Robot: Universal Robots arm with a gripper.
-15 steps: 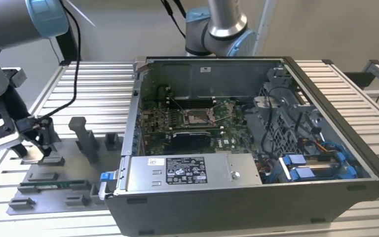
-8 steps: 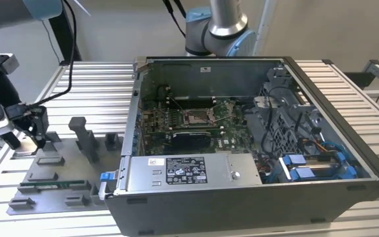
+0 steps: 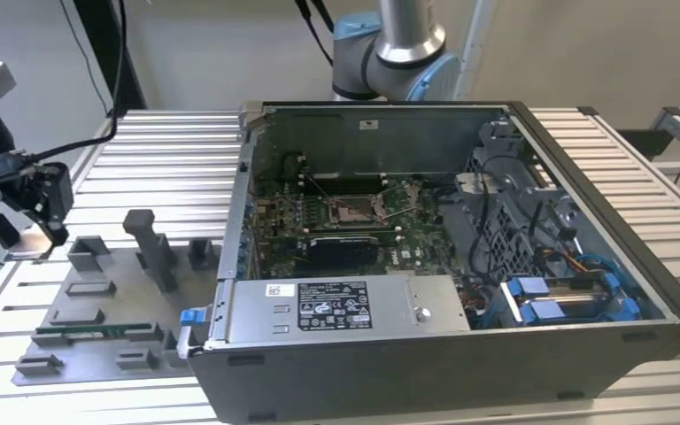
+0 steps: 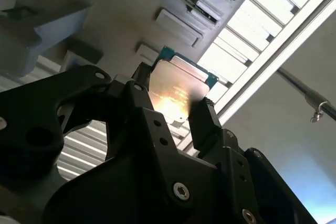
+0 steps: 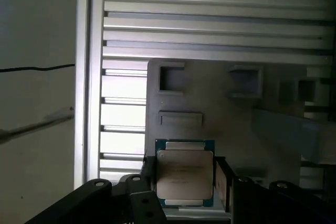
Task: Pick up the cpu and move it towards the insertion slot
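The gripper is clenched on the cpu. In both wrist views its black fingers press two opposite edges, leaving the metal lid bare. The chip hangs above the grey tray, clear of its recesses as far as I can tell.

In the exterior view the gripper sits at nine o'clock from the open case, well apart from the slot, which lies on the board deep inside the case.

I judge the cpu to be light, thin and stiff. The smooth lid looks slippery, and the contact face is probably easy to damage. The rim edges are therefore the right place to hold it, and the grip should be firm enough that it cannot tilt.

Around it:
- A tall post stands on the tray between the gripper and the case.
- A green memory stick lies at the tray's six o'clock side.
- The case's nine o'clock wall rises between the tray and the board.
- A black block sits just beside the slot at its six o'clock.
- Cables crowd the three o'clock end of the case.
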